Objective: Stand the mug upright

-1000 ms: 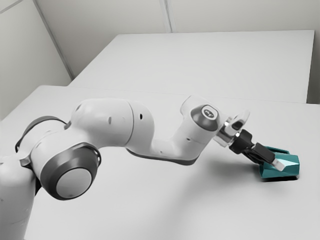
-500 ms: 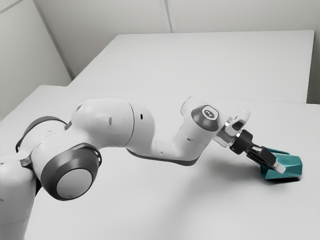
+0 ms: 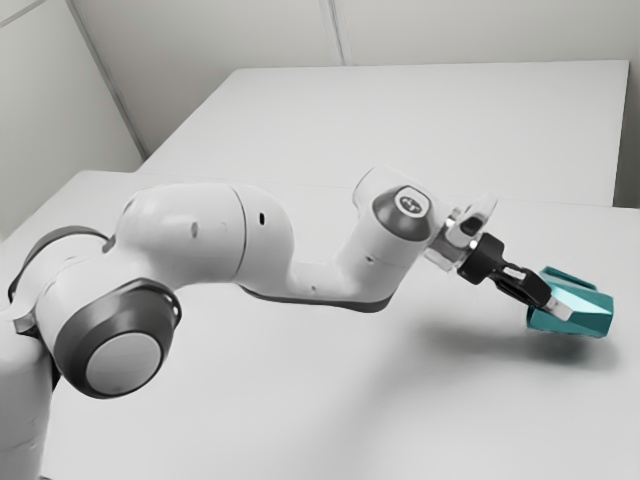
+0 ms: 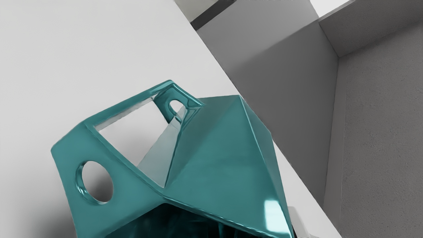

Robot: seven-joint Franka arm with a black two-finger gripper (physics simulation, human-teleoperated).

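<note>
Teal mug [image 3: 592, 316] is up a bit vs. a sec ago, w/ the black gripper [image 3: 556, 304] pinching its wall. So pick-up looks done, b/c its shadow lies apart below. It's on its side, open end to the gripper; upright turn & set-down are left. Handle [image 4: 127, 106] or base could bump the white table [image 3: 300, 420]. Far back: 2nd table [image 3: 400, 120], wall [image 3: 200, 30].
</note>
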